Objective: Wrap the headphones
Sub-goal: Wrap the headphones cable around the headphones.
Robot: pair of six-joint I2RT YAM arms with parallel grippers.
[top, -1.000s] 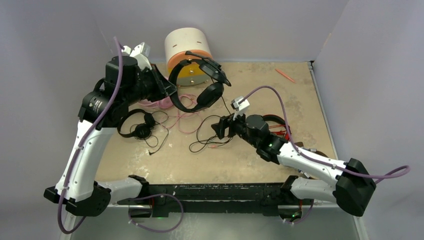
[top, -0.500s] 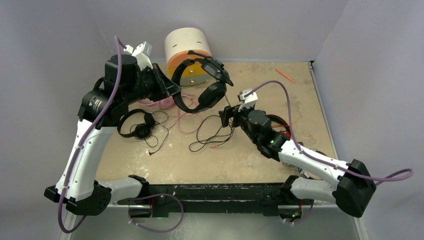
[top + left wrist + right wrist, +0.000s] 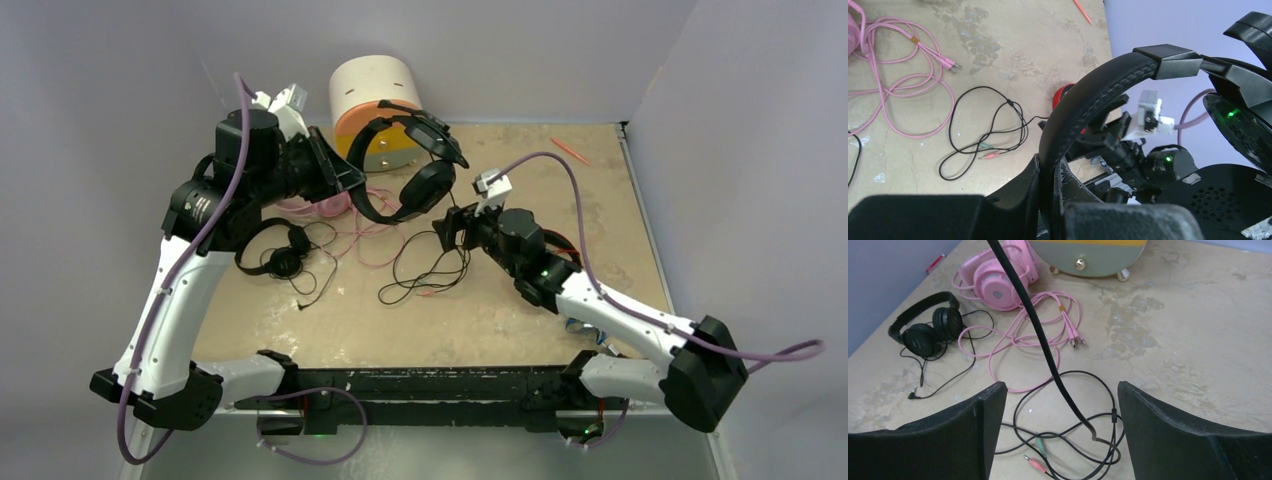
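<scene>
My left gripper [image 3: 347, 178] is shut on the headband [image 3: 1098, 95] of large black headphones [image 3: 405, 170] and holds them up over the back of the table. Their thick black cable [image 3: 1043, 335] hangs down to a loose pile [image 3: 425, 270] ending in pink and green plugs [image 3: 1035, 462]. My right gripper [image 3: 447, 228] is open, and in the right wrist view the hanging cable passes between its fingers [image 3: 1059, 390] without touching them. Pink headphones [image 3: 998, 277] and small black headphones [image 3: 928, 325] lie on the left. Red headphones [image 3: 1064, 95] are partly hidden behind the right arm.
A white-orange-yellow drawer box [image 3: 378, 100] stands at the back, just behind the lifted headphones. An orange pen [image 3: 570, 150] lies at the back right. The pink cable [image 3: 1013, 345] loops across the table beside the black cable pile. Walls close the left, back and right.
My right gripper has moved away from its base, up toward the hanging black cable, and its jaws stand slightly wider. The left gripper keeps hold of the headband, almost still.
</scene>
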